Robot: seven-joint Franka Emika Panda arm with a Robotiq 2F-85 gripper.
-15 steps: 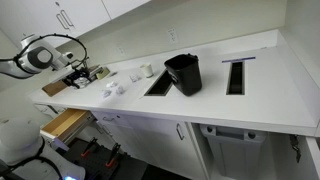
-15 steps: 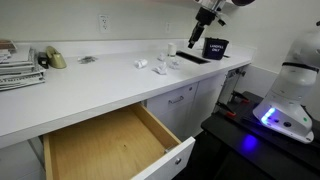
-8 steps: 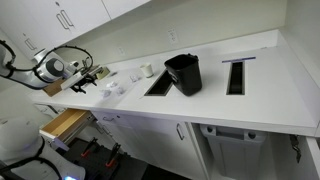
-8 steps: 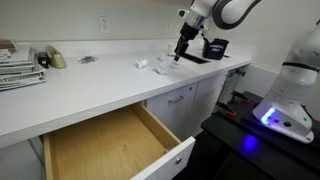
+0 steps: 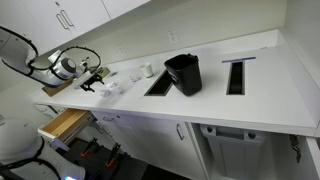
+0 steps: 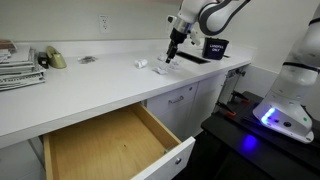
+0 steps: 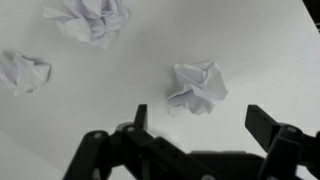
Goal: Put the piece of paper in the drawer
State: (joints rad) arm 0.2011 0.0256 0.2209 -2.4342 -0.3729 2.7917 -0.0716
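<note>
We hover over the table and the fingers are spread wide with nothing in them, empty and ready. The crumpled paper ball lies on the table just ahead of the gap, roughly centred between the two tips, so we take it for the chosen piece. A second wad and a third wad sit farther off, clear of the line. That wide spread makes sense: a loose, springy ball needs room on both sides before we close.

In an exterior view the drawer stands pulled out below the table's edge, its wooden box open to the top and well apart from the paper. Being already open, it should only need a carry and a drop. First, though, we judge a short descent is due, since the tips look to be above the paper.
</note>
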